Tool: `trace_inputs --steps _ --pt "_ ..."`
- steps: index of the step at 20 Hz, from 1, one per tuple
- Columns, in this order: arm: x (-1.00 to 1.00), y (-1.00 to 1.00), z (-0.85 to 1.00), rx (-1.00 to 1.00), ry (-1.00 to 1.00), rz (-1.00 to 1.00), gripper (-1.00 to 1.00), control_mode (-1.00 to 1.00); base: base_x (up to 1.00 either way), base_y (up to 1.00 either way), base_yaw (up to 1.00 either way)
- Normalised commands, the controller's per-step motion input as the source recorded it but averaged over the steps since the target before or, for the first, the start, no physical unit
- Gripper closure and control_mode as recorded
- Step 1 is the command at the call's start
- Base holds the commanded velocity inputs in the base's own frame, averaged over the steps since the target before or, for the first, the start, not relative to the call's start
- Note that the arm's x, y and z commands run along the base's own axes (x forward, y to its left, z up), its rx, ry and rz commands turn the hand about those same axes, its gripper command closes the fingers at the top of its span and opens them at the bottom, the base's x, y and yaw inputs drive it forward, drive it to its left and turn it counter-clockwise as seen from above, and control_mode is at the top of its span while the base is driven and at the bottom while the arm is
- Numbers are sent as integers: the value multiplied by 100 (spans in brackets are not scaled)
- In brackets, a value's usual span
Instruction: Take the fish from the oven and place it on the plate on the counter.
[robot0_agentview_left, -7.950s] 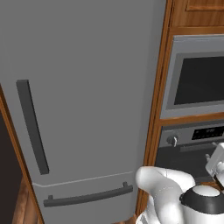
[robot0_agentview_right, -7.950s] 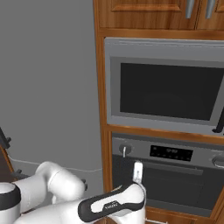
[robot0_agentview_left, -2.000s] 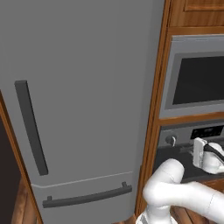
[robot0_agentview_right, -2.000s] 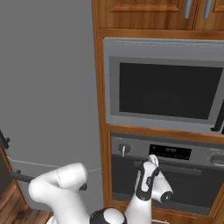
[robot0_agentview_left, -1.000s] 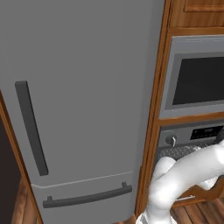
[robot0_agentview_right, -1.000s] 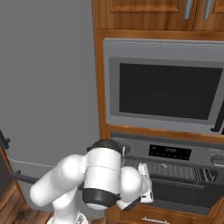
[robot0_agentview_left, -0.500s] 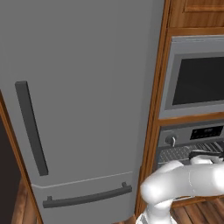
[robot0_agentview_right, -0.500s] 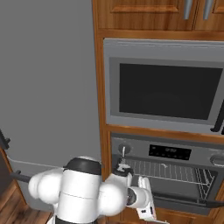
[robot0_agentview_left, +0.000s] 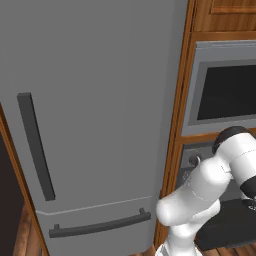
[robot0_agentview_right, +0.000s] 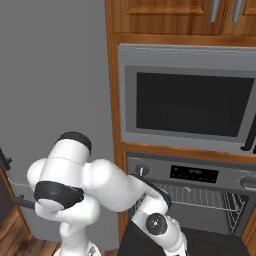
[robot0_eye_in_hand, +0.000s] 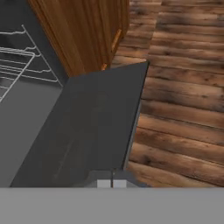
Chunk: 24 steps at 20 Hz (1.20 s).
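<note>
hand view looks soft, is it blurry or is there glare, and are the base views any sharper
Hand view: soft and low-detail, floor planks smeared, no glare on the matte oven door. Right base view: crisper, flat even light, microwave window without reflections. Left base view: similar, fridge evenly lit.

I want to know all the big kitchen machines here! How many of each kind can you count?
Fridge: 1
Microwave: 1
Oven, door hanging open: 1
Total: 3
</note>
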Motion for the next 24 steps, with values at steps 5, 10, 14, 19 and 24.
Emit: trace_inputs --steps 5,10,14,19,24 --pt "-100 -23 99 0 4 0 100 -100 0 0 0" --pt "-100 -7 100 4 -25 0 100 -100 0 0 0" --pt "-100 -25 100 10 -28 0 100 -100 0 0 0" --pt "-81 -20 100 4 -14 0 100 -100 0 0 0" --pt "-19 -1 87 6 -21 0 100 -100 0 0 0"
